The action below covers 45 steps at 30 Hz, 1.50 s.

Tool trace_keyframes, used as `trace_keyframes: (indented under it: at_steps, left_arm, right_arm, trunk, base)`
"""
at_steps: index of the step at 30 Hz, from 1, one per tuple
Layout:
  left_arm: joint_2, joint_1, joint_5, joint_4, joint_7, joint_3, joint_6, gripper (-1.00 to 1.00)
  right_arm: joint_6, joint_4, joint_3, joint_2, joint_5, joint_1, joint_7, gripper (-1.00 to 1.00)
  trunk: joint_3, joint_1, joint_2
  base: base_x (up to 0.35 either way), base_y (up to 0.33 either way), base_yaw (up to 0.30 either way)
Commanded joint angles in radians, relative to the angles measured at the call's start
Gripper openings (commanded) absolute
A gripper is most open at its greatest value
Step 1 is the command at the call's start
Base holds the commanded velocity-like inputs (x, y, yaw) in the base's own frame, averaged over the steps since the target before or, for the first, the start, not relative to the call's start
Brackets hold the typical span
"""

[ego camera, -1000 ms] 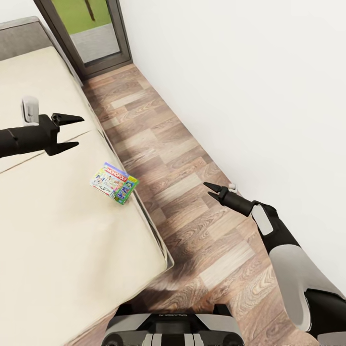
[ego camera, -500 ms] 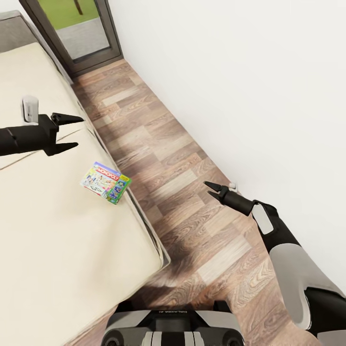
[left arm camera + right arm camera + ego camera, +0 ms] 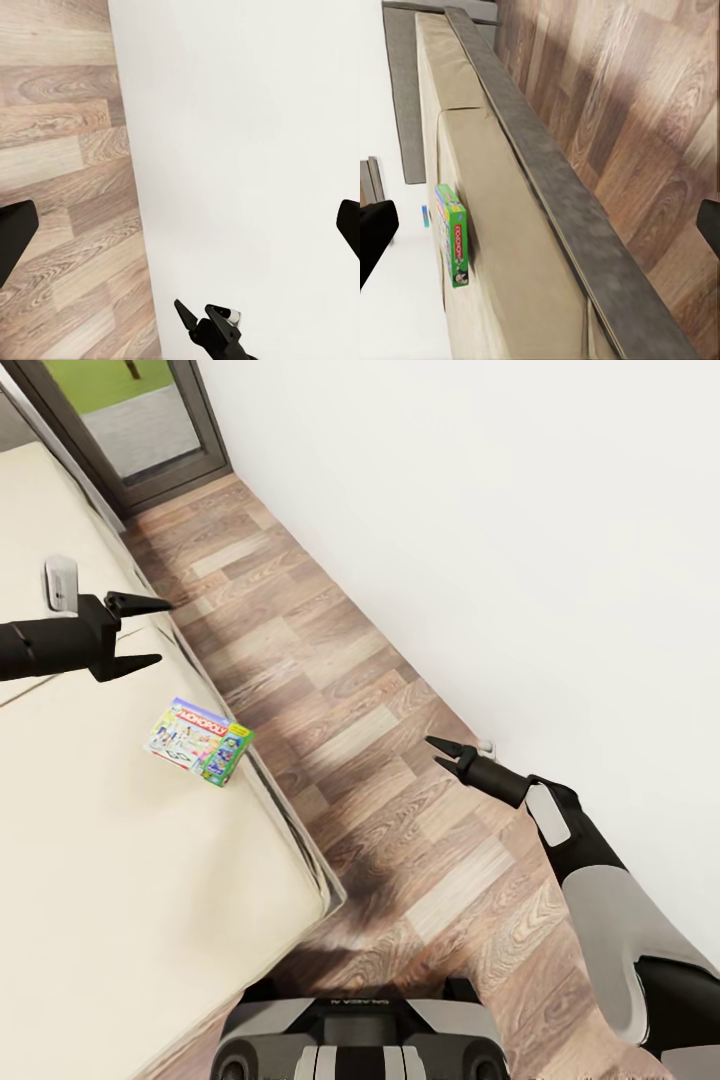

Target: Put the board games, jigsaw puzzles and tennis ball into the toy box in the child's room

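One board game (image 3: pixel 198 740), a colourful Monopoly box, lies flat on the beige bed (image 3: pixel 120 880) close to its right edge. My left gripper (image 3: pixel 150 632) hovers open above the mattress, a little beyond and left of the box, holding nothing. My right gripper (image 3: pixel 440 752) hangs open and empty over the wood floor near the wall, well right of the bed. In the right wrist view the board game (image 3: pixel 454 240) rests on the bed (image 3: pixel 510 262) behind the grey frame rail (image 3: pixel 562 210). The left wrist view catches the right gripper (image 3: pixel 196 319) against the wall. The table and toy box are out of view.
A strip of wood-plank floor (image 3: pixel 330 700) runs between the bed and the white wall (image 3: pixel 520 520). A dark-framed glass door (image 3: pixel 120 420) closes the far end of the strip. My base (image 3: pixel 360 1040) sits at the bed's near corner.
The whole head view has shifted, so the camera moved: bed, box and door slid left in the picture. Both arms keep the same pose and both grippers stay open.
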Motion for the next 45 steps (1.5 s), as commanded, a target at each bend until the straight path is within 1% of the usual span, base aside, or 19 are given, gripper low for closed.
trace_keyframes:
  at_steps: [1, 11, 15, 23, 32, 45]
  left_arm:
    - [0.0, -0.001, 0.009, 0.0, 0.01, 0.001, 0.002, 1.0]
    - [0.0, -0.003, 0.01, 0.0, 0.012, 0.001, 0.0, 1.0]
    - [0.0, -0.005, 0.01, 0.0, 0.013, 0.001, -0.001, 1.0]
    - [0.0, -0.007, 0.011, 0.0, 0.014, 0.001, -0.002, 1.0]
    - [0.0, -0.011, 0.012, 0.0, 0.014, 0.002, -0.002, 1.0]
    - [-0.006, -0.026, 0.012, 0.001, 0.014, -0.001, -0.002, 1.0]
  right_arm:
    - [0.006, 0.0, -0.002, 0.0, -0.003, -0.001, 0.001, 1.0]
    - [0.006, -0.008, -0.002, -0.001, -0.001, -0.001, 0.024, 1.0]
    - [0.005, -0.011, -0.003, -0.002, 0.0, -0.001, 0.041, 1.0]
    - [0.004, -0.014, -0.003, -0.001, 0.002, -0.001, 0.052, 1.0]
    - [0.001, -0.023, -0.003, 0.0, 0.002, -0.001, 0.057, 1.0]
    - [0.0, -0.042, -0.002, 0.0, 0.002, 0.0, 0.059, 1.0]
  trunk:
    - [-0.002, 0.0, 0.0]
    - [-0.016, 0.0, 0.0]
    - [-0.018, 0.0, 0.0]
    - [-0.021, 0.0, 0.0]
    - [-0.022, 0.0, 0.0]
    - [-0.023, 0.0, 0.0]
  base:
    - [0.0, 0.0, -0.12]
    - [0.0, 0.0, -0.112]
    - [0.0, 0.0, -0.058]
    - [0.0, 0.0, 0.008]
    - [0.0, 0.0, 0.177]
    - [0.0, 0.0, 0.268]
